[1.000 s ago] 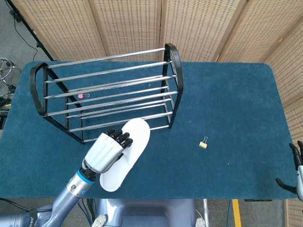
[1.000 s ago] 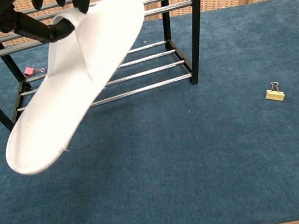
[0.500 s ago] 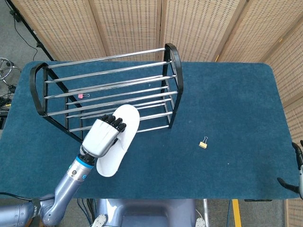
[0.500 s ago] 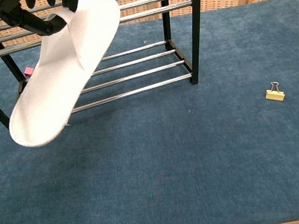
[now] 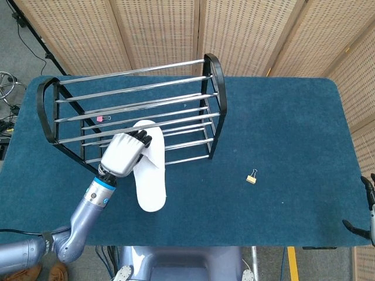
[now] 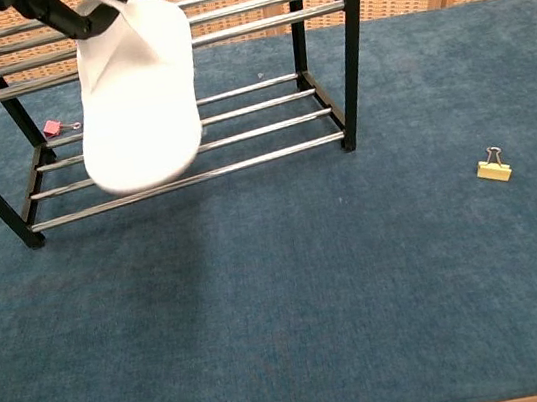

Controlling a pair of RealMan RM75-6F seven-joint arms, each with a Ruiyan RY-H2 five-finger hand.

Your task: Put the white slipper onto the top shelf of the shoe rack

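Note:
My left hand (image 5: 123, 153) grips the white slipper (image 5: 149, 170) by its strap end, and holds it in the air in front of the black and chrome shoe rack (image 5: 135, 111). In the head view the slipper's toe lies over the rack's front rails and its heel points toward me. From the chest view the white slipper (image 6: 138, 94) hangs tilted before the shoe rack (image 6: 230, 75), with only dark fingertips (image 6: 69, 13) of that hand showing at the top edge. My right hand (image 5: 368, 211) is at the table's right edge; its fingers are mostly cut off.
A yellow binder clip (image 5: 251, 177) lies on the blue cloth right of the rack, the same binder clip (image 6: 492, 169) in the chest view. A small pink clip (image 5: 101, 119) lies on the table under the rack. Wicker screens stand behind the table.
My left hand has moved the slipper back toward the rack, and has turned it so its heel swings from lower left to pointing nearly straight at me. The right hand stays put.

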